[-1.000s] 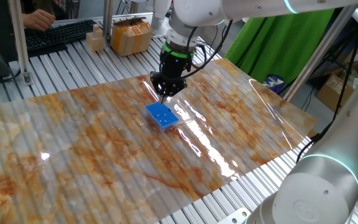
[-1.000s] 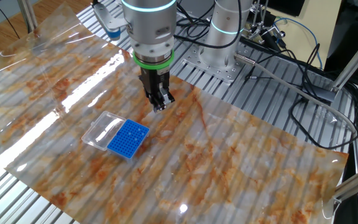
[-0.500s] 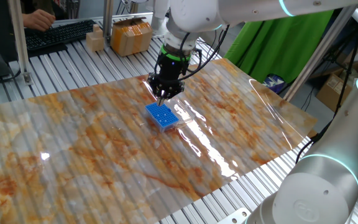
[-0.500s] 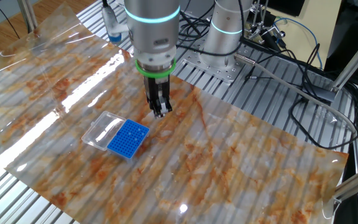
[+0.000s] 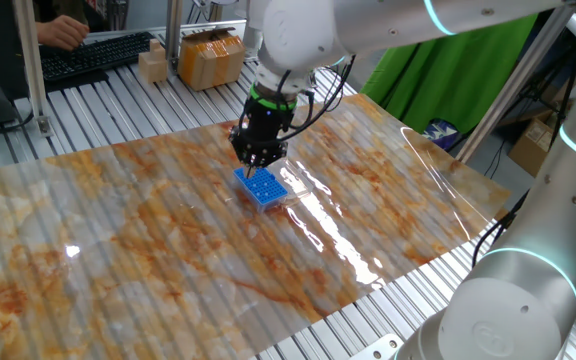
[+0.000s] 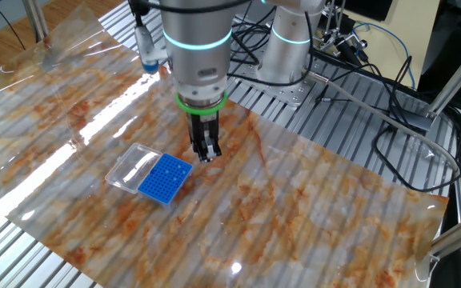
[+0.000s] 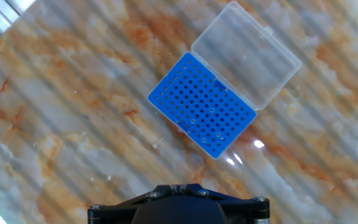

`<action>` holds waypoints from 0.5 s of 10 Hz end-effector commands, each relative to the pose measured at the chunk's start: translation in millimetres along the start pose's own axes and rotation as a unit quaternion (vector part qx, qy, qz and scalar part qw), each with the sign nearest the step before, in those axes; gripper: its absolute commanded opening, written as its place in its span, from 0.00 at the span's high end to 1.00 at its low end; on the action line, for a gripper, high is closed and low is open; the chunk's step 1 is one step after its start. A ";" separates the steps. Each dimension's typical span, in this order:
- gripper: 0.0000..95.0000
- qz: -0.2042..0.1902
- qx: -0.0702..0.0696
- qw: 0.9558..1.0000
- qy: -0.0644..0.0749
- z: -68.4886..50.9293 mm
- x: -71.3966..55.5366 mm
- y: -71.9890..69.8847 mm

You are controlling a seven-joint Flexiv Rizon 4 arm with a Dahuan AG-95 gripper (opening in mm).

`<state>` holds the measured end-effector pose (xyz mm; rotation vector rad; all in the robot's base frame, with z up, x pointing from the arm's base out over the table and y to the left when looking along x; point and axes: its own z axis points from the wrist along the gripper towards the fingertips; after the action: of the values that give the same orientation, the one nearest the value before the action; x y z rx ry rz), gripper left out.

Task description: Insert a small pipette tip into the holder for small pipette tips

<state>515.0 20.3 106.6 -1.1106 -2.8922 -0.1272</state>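
The holder for small pipette tips (image 5: pixel 262 188) is a bright-blue rack with a grid of tiny holes, lying on the marbled table sheet. It also shows in the other fixed view (image 6: pixel 166 178) and in the hand view (image 7: pixel 202 104). Its clear hinged lid (image 7: pixel 247 53) lies open beside it. My gripper (image 5: pixel 259 163) hangs upright well above the table, to the left of the rack. In the other fixed view my gripper (image 6: pixel 207 155) is to the right of the rack. The jaws are pressed together. A thin pale tip barely shows below them. In the hand view only the finger bases (image 7: pixel 176 188) show.
A marbled plastic sheet (image 6: pixel 310 208) covers the slatted metal table. Cardboard boxes (image 5: pixel 210 55) and a keyboard (image 5: pixel 93 52) stand at the far edge. A second robot base (image 6: pixel 290 48) with cables (image 6: pixel 374 104) is behind my arm.
My gripper has moved lower and a little sideways. The rack and its lid have not moved. The jaws stay pressed together.
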 end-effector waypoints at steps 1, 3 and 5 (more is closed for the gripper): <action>1.00 0.005 -0.004 1.000 -0.004 8.0 -1.8 2.6; 1.00 0.010 -0.007 1.000 -0.009 16.3 -3.8 4.3; 1.00 0.013 -0.009 1.000 -0.012 23.1 -6.5 6.4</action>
<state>525.1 23.0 82.2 -1.1667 -2.9024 -0.1385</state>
